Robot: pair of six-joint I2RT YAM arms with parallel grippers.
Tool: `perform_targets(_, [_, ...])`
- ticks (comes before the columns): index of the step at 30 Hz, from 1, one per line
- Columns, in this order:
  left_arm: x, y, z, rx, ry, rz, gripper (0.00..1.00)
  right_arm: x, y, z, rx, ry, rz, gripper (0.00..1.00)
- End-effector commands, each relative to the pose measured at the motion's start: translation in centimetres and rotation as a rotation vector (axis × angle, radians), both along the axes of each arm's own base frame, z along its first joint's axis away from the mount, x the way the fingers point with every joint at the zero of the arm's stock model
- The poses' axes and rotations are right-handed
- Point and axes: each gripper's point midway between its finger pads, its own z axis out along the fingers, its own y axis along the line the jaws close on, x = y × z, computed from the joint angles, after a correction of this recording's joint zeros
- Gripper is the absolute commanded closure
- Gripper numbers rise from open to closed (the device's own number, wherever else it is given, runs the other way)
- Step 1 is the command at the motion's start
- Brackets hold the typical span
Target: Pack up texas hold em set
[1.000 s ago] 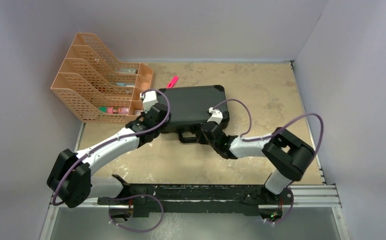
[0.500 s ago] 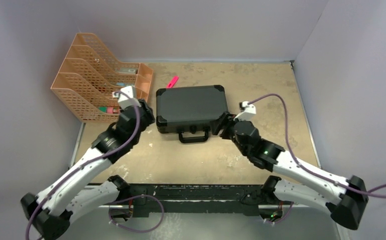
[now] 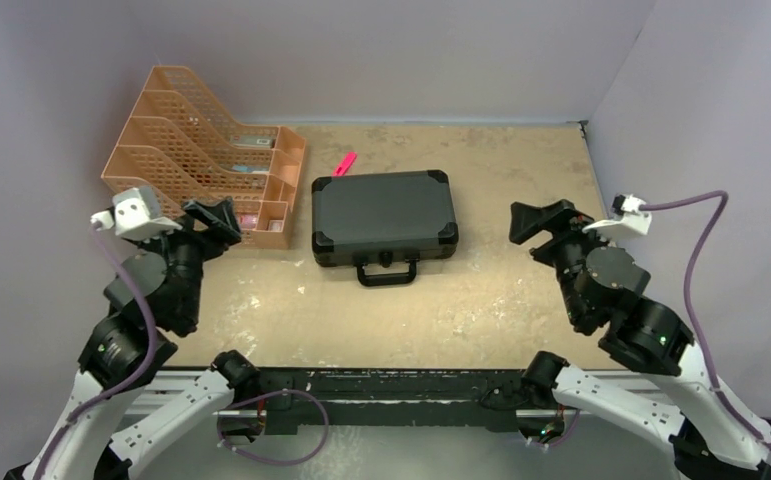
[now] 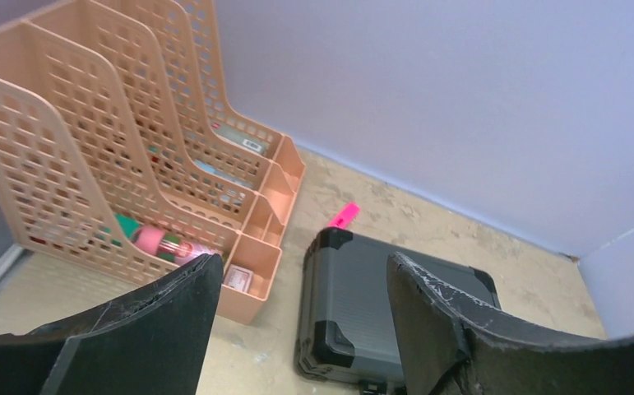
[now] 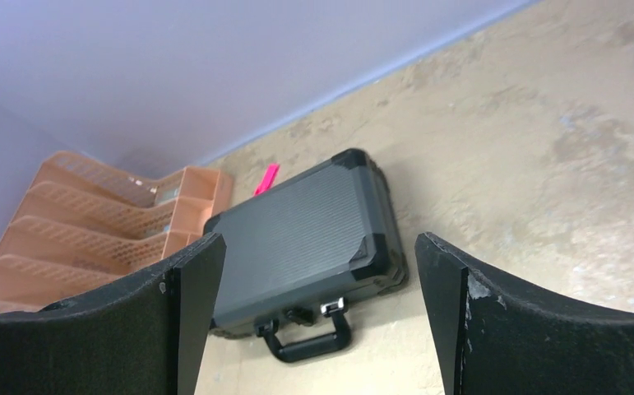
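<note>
The texas hold em set's black case [image 3: 384, 212] lies shut and flat on the tan table, its handle [image 3: 388, 272] toward the arms. My left gripper [image 3: 209, 218] hangs open to the case's left, next to the orange organiser and apart from the case. Between its spread fingers, the left wrist view [image 4: 303, 271] shows the case [image 4: 379, 304] lower down. My right gripper [image 3: 543, 222] hangs open to the right of the case, touching nothing. The right wrist view frames the case [image 5: 297, 234] and its handle [image 5: 309, 341] between the gripper's wide fingers [image 5: 317, 247].
An orange mesh file organiser [image 3: 196, 165] holding small items stands at the back left, close to the left gripper. A pink marker [image 3: 345, 163] lies behind the case. Purple walls close in the table at the back and both sides.
Both arms have pulled back from the case's front edge, swinging out to either side and rising. Both grippers have gone from shut to open.
</note>
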Motion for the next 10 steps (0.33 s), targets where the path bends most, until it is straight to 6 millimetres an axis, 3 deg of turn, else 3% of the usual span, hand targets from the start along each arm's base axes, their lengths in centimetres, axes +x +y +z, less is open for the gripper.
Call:
perform_targets(1, [-2.2, 3.3, 2.2, 0.057, -0.006, 0.082, 0.27, -0.9, -3.8, 0.9, -0.096, 0.015, -0.119, 0.11])
perform_targets(10, [-3.2, 4.4, 3.4, 0.092, -0.019, 0.095, 0.23, -1.7, -4.8, 2.6, -0.059, -0.029, -0.121, 0.11])
